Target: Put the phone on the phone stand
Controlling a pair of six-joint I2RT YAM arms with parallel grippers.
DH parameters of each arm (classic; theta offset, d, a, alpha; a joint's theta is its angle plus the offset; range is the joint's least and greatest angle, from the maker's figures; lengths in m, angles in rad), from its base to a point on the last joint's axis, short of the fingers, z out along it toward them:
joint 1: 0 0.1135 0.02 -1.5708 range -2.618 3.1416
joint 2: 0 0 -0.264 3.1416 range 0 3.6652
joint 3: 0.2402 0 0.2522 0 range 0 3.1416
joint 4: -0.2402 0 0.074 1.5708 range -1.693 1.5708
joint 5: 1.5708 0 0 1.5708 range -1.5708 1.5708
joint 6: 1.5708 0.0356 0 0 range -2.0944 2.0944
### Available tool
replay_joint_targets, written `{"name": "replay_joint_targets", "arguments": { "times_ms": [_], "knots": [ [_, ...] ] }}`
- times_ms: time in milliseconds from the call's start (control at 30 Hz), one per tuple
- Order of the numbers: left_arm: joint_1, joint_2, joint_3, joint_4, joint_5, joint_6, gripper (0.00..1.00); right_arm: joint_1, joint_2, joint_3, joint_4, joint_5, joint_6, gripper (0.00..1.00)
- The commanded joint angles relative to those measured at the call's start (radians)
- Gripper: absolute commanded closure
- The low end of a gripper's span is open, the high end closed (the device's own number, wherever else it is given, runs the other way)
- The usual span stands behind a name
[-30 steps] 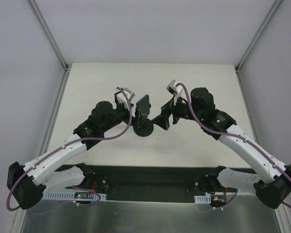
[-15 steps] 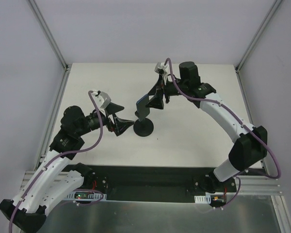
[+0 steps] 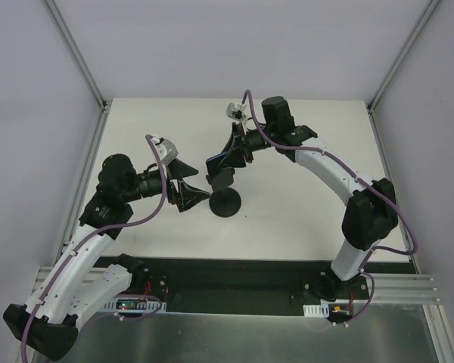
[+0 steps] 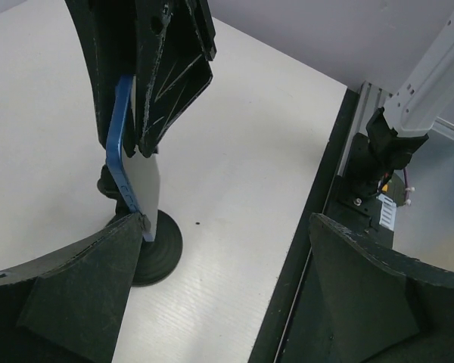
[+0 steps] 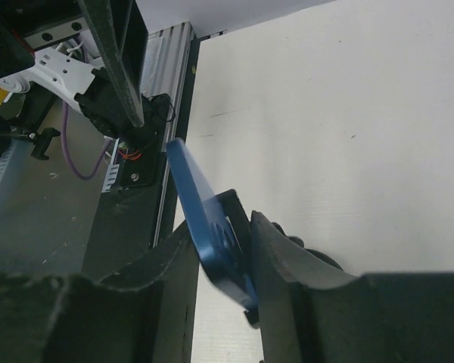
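Finds the phone [image 4: 140, 178] clamped between the two fingers of the right claw [image 5: 244, 206]. Notes it held steeply tilted above the table [image 4: 234, 151], free lower end down at the top of the phone stand [image 3: 227, 203]. Cannot tell from any view whether that lower end already sits in the holder or merely hangs just beside it. Finds the left claw [image 3: 200, 183] spread wide, gripping nothing, well above the table and to one side of the stand.

Judges the step in hand to be the seating itself: carrying done, release not yet made. Expects the next move to call for lining the lower edge up with the holder, easing down until borne, then parting the right fingers without dragging the slab sideways. Rates tipping as the main risk, given a thin stem, a small holder and a grip at the slab's upper end. Allows, as judgement only, a steadying role for the left claw at the base.

Materials and shapes:
- **Phone:** thin rigid rectangle, blue on the edge and on the side facing the right wrist camera. Smooth, with pale glare across the side facing the left wrist camera; likely slippery against hard fingers.
- **Stand:** all black, flat disc base on the table, thin upright stem, holder mostly hidden behind phone and claw.
- **Claw fingers:** black, triangular, ribbed, rough-grained.
- **Table:** white, flat, faintly lined.
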Motion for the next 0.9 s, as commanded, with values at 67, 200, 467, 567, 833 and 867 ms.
{"name": "replay_joint_targets", "arguments": {
  "times_ms": [67, 200, 467, 567, 833, 867],
  "knots": [
    [0.005, -0.033, 0.016, 0.026, -0.009, 0.034, 0.11, 0.032, -0.026, 0.017, 0.084, -0.045, 0.017, 0.76],
    [0.007, -0.055, 0.0, 0.028, -0.027, 0.034, 0.11, 0.034, -0.102, -0.086, 0.193, 0.112, 0.086, 0.99],
    [0.011, -0.092, -0.026, 0.036, -0.053, 0.028, 0.11, -0.036, -0.273, -0.15, 0.158, 0.6, 0.125, 1.0],
    [-0.001, -0.082, -0.03, 0.036, -0.062, 0.026, 0.11, -0.125, -0.339, -0.167, 0.15, 0.796, 0.139, 1.0],
    [-0.056, -0.035, -0.003, -0.009, -0.159, 0.071, 0.12, -0.417, -0.325, -0.059, 0.142, 0.982, 0.124, 1.0],
    [-0.058, -0.035, -0.005, -0.007, -0.161, 0.069, 0.13, -0.461, -0.31, -0.045, 0.147, 0.982, 0.116, 1.0]
  ]
}}
